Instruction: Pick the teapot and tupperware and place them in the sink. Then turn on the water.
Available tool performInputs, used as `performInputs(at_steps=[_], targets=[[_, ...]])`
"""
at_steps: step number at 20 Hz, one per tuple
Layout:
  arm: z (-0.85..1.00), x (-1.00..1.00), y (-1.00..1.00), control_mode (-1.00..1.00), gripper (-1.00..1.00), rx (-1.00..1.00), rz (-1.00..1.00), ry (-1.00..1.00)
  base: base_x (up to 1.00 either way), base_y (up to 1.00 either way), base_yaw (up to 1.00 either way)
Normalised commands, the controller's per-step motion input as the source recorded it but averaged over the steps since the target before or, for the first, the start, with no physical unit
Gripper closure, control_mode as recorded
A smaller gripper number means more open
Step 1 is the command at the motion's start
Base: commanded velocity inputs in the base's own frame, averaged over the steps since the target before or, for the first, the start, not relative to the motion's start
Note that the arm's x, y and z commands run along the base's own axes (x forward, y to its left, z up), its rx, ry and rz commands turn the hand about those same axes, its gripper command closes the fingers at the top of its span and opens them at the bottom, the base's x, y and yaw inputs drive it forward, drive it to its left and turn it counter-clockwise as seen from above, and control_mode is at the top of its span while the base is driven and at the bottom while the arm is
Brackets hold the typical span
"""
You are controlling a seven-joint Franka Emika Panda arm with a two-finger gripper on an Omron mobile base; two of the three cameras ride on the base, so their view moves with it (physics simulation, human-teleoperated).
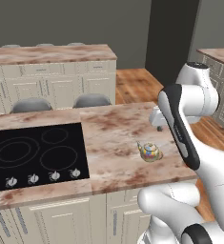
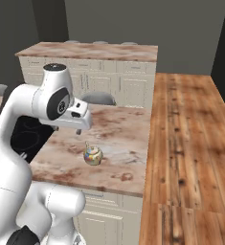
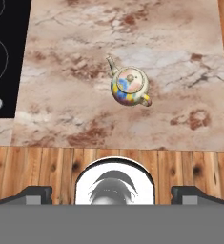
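In the left base view the teapot [image 1: 150, 151] stands upright on the marble table [image 1: 113, 138], right of centre in the frame, well to the right of the black cooktop [image 1: 35, 152] that takes the left side. The white arm rises at the right, and its hand sits above and behind the teapot, apart from it.

In the right base view the teapot [image 2: 92, 155] is left of centre on the table [image 2: 118, 143], near the front edge. The hand hangs above it, not touching; wooden floor [image 2: 190, 143] runs down the right side.

In the hand view the teapot [image 3: 129, 87] lies just above the middle of the frame, spout toward upper left, handle toward lower right. The tool [image 3: 111, 193] is released, its tips spread wide at the bottom corners and holding nothing.

By my reading, nothing of the task is done: the teapot waits ungrasped, and the tupperware, the sink and the water remain ahead.
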Motion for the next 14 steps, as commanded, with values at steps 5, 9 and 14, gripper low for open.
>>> performInputs(at_steps=[5, 9, 14], targets=[[0.00, -0.04, 0.00, -1.00, -1.00, 0.00, 0.00, 0.00, 0.00, 0.00, 0.00], [0.00, 0.00, 0.00, -1.00, -1.00, 0.00, 0.00, 0.00, 0.00, 0.00, 0.00], [0.00, 0.00, 0.00, 1.00, -1.00, 0.00, 0.00, 0.00, 0.00, 0.00, 0.00]])
